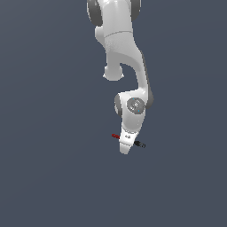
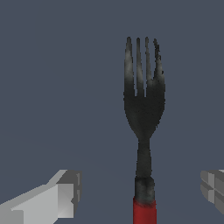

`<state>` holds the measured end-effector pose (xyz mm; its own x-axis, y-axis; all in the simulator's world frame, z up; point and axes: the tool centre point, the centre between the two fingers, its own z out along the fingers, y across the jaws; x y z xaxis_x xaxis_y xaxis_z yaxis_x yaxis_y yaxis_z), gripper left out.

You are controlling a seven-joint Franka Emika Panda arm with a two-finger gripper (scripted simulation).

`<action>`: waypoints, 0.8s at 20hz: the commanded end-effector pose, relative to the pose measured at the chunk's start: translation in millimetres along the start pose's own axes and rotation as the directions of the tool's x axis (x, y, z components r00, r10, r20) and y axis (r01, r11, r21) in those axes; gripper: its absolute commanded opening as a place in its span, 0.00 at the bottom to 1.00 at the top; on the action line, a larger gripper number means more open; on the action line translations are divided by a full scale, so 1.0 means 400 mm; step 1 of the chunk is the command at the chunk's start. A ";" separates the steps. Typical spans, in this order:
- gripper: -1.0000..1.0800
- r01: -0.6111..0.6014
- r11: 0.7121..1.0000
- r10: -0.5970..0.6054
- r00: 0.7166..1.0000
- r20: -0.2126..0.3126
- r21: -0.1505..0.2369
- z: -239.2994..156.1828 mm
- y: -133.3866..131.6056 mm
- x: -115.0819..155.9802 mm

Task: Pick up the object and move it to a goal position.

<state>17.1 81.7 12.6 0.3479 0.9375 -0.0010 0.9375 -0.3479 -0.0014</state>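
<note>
In the exterior view the arm's hand covers the middle of the object (image 1: 116, 136): only a short red stub shows on the exterior view's left of the hand and a small dark tip with a faint ring-like end on the exterior view's right. At that size the dark end cannot be read as any particular shape. The gripper (image 1: 126, 150) itself points down, and its fingers are not separable there; they blend into one pale wedge, so their spacing cannot be judged from that view.

The wrist view gives the clearer reading. The object (image 2: 143, 127) is a fork: four dark tines, a dark neck, then a red handle that runs out of the picture edge, so the handle's full length is cut off. The two pale fingers (image 2: 61, 194) of the gripper (image 2: 142, 192) appear only at the corners of the picture, each partly cropped, one broad and close, the other only a small blocky piece at the edge.

The fingers stand wide apart, with the fork's neck and the start of the red handle lying between them. Clear background shows on both sides of the fork, so neither finger touches it. The fork lies directly below the hand, its length running crosswise to the line between the fingers, on the plain grey-blue ground (image 1: 53, 177).
</note>
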 end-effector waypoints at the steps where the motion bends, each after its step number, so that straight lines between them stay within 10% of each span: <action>1: 0.96 0.000 1.000 0.000 1.000 -0.001 -0.001 0.014 0.002 0.001; 3: 0.96 0.000 1.000 0.000 1.000 -0.001 -0.001 0.016 0.003 0.001; 4: 0.00 0.000 1.000 0.000 1.000 -0.001 -0.001 0.016 0.003 0.001; 16: 0.00 0.008 1.000 -0.008 1.000 -0.003 -0.001 0.004 -0.003 0.016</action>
<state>17.8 87.6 9.8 0.3401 0.9404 0.0019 0.9404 -0.3401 -0.0005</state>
